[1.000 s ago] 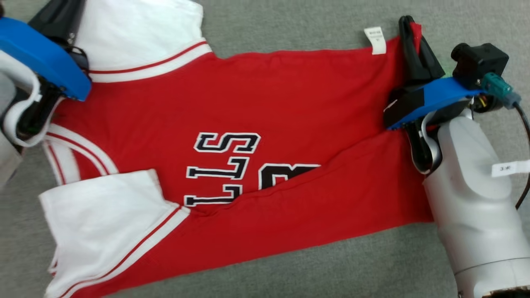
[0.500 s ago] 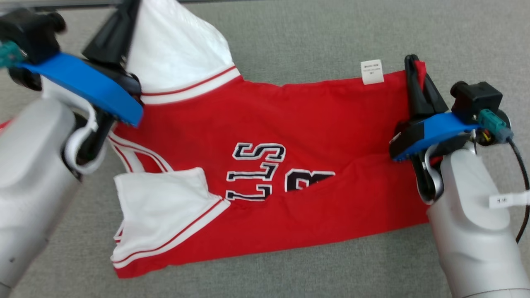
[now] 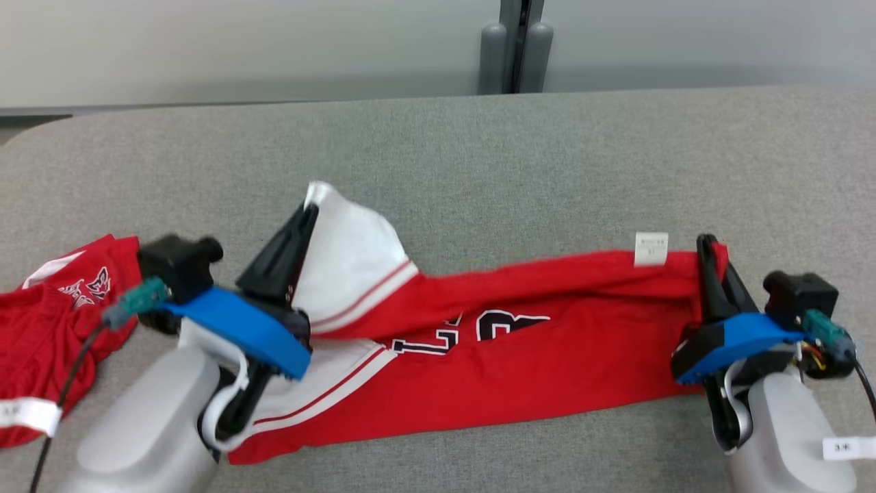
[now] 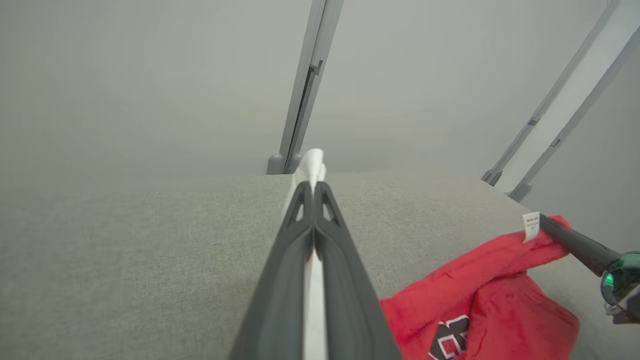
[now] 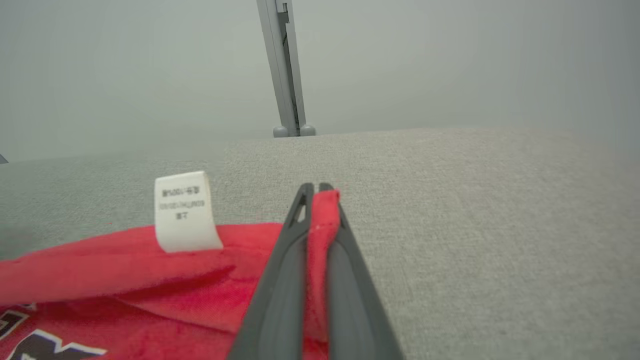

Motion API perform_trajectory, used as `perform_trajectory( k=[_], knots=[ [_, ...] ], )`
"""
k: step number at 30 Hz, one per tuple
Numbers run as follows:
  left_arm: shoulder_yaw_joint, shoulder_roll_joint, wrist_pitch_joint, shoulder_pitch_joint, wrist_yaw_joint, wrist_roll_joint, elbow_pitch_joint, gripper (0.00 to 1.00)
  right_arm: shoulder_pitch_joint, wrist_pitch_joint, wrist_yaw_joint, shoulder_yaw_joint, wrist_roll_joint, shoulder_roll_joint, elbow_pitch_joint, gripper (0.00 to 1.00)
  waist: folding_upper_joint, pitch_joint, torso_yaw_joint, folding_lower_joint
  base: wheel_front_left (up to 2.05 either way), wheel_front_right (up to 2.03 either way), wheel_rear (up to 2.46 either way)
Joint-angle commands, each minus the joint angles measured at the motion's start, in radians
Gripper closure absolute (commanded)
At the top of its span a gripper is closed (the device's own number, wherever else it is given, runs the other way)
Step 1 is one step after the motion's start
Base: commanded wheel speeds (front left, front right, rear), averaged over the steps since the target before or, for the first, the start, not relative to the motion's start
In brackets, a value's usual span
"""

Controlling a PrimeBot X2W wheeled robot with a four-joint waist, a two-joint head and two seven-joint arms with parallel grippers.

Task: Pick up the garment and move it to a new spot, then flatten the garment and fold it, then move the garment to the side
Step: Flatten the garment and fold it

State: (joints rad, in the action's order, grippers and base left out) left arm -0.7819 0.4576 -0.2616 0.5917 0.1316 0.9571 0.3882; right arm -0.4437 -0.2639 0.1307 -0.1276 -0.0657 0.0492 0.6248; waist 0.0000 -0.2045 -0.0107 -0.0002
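The garment point(image 3: 520, 356) is a red jersey with white sleeves and black-and-white letters, stretched across the grey table between both grippers. My left gripper point(image 3: 309, 209) is shut on its white sleeve point(image 3: 349, 260), lifting that end; the white cloth shows pinched between the fingers point(image 4: 313, 180). My right gripper point(image 3: 706, 241) is shut on the red hem corner point(image 5: 322, 200), beside a white care label point(image 5: 184, 212). The upper layer hangs folded over the lower one, hiding most of the letters.
A second red garment point(image 3: 48, 322) lies bunched at the table's left edge. The grey table point(image 3: 479, 157) stretches far behind the jersey. A grey wall with an upright post point(image 3: 514, 44) stands behind the table.
Both grippers have lifted the jersey's far edge and drawn it toward me, folding it over the near half. The head camera has tilted up, bringing the table's far edge and wall into sight.
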Motion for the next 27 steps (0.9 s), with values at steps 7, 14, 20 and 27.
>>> perform_trajectory(
  k=[7,14,20,27],
  knots=[
    [0.061,-0.056,-0.004,-0.173,-0.002,-0.010,0.035,1.00,0.103,0.000,0.000,-0.005,-0.063,0.002,0.010,1.00,0.0000,0.046,0.002,0.0002,0.00,0.00,0.00],
    [0.160,-0.106,-0.004,-0.268,-0.002,-0.066,0.119,0.00,0.131,-0.001,0.000,-0.020,-0.051,0.003,0.005,0.00,0.0000,0.081,0.002,0.0002,0.00,0.00,0.00],
    [0.411,-0.180,-0.004,-0.391,-0.002,-0.299,0.075,0.00,0.200,-0.001,0.000,-0.013,0.013,0.002,-0.112,0.00,0.0000,0.116,-0.003,0.0002,0.00,0.00,0.00],
    [0.604,-0.293,-0.004,-0.548,-0.002,-0.498,-0.039,0.00,0.293,-0.001,0.000,0.015,-0.006,0.002,-0.115,0.00,0.0000,0.176,-0.008,0.0002,0.00,0.00,0.00]
  ],
)
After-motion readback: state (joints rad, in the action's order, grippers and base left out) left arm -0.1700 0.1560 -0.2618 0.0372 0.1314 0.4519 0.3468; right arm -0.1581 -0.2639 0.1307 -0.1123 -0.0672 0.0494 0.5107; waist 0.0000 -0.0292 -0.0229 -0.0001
